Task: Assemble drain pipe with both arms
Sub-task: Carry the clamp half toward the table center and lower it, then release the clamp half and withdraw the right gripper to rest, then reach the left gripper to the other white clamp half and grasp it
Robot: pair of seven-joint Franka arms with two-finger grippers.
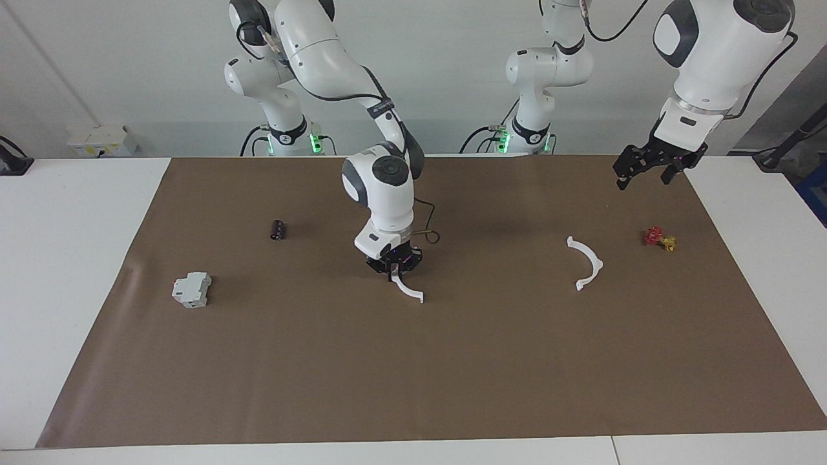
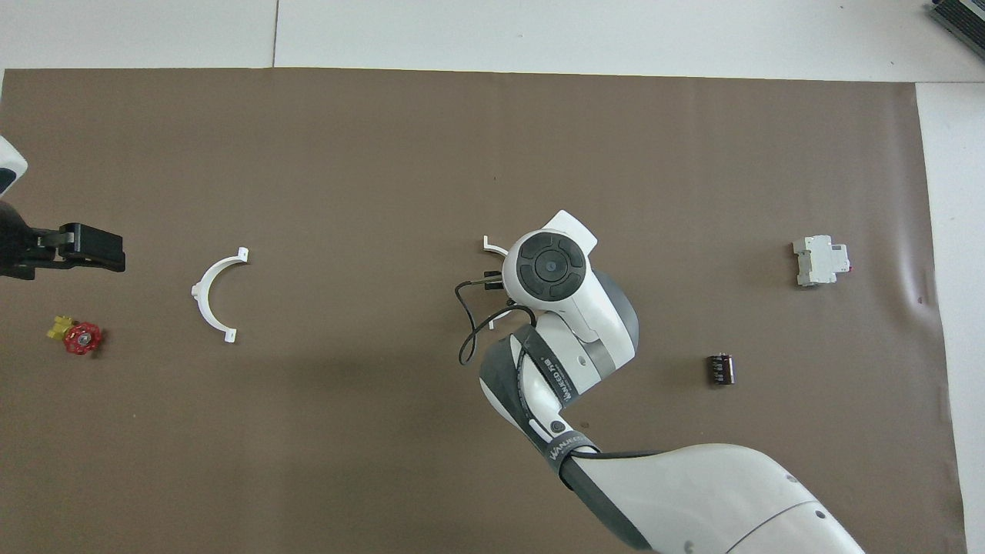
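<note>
Brown paper mat (image 1: pixel 413 361) covers your table. Toward the right arm's end sit a grey-white boxy block (image 1: pixel 191 289) and a small black cylinder (image 1: pixel 278 230). At mid-mat your right gripper (image 1: pixel 394 268) points straight down, releasing one white plastic half-ring arc (image 1: pixel 409 290); the overhead view hides most of that arc under the wrist. A second white arc (image 1: pixel 586 263) lies untouched near a red-and-yellow valve piece (image 1: pixel 659 239). Your left gripper (image 1: pixel 646 169) hangs spread above the mat's edge.

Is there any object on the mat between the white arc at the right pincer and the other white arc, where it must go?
Nothing visible. Bare brown mat lies between the arc at the right pincer and the second arc. The red valve, black cylinder and grey block lie outside that stretch.
</note>
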